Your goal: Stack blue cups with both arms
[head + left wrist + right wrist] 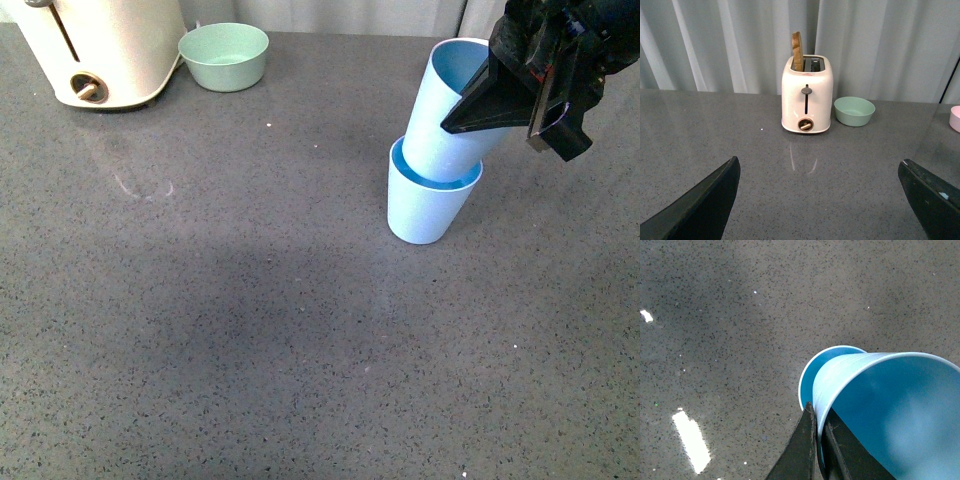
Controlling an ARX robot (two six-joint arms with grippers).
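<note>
One blue cup (425, 205) stands upright on the grey table at the right. A second blue cup (445, 110) is tilted, its base inside the mouth of the standing one. My right gripper (480, 105) is shut on the rim of the tilted cup. In the right wrist view the fingers (805, 445) pinch the wall of the held cup (890, 415), and the lower cup's rim (812, 367) shows behind it. My left gripper (822, 195) is open and empty above bare table; it is out of the front view.
A cream toaster (95, 50) stands at the back left with a green bowl (224, 55) beside it; both also show in the left wrist view, toaster (806, 95) and green bowl (854, 110). A pink bowl's edge (955, 119) shows at the far right. Curtains hang behind.
</note>
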